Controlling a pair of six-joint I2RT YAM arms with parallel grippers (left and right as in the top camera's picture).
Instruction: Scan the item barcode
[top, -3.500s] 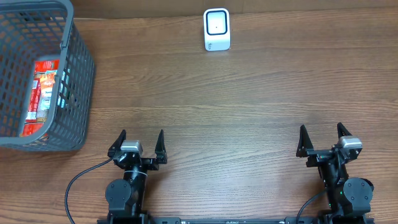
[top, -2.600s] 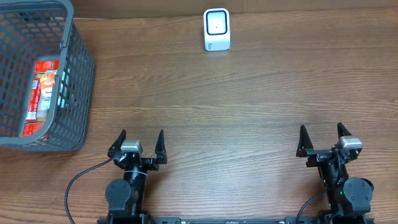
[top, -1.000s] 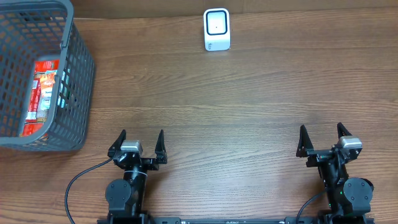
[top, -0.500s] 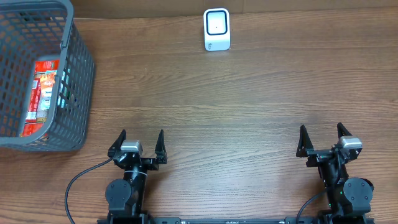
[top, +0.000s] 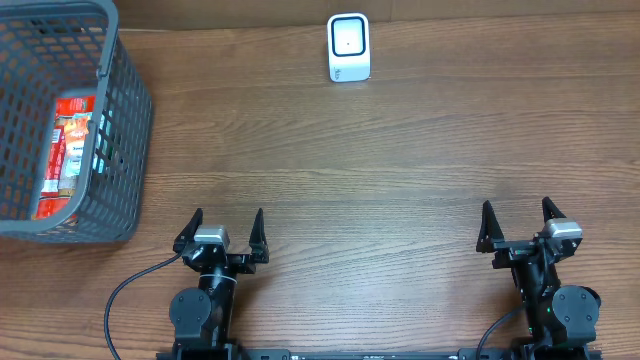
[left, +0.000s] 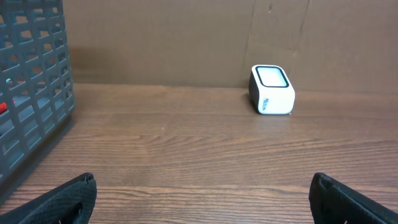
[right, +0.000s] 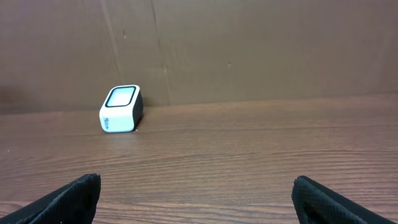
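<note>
Several packets (top: 68, 150), perhaps snacks, in basket (top: 126, 150)

Snack packets lie in grey basket (top: 130, 120); white scanner (top: 348, 47) stands well apart.

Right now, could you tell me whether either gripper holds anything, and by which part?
Nothing is held: left gripper and right gripper are open and empty; the packets lie in the basket.

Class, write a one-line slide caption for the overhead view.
Open left hand and right hand; packets in the basket, scanner at far edge.
</note>
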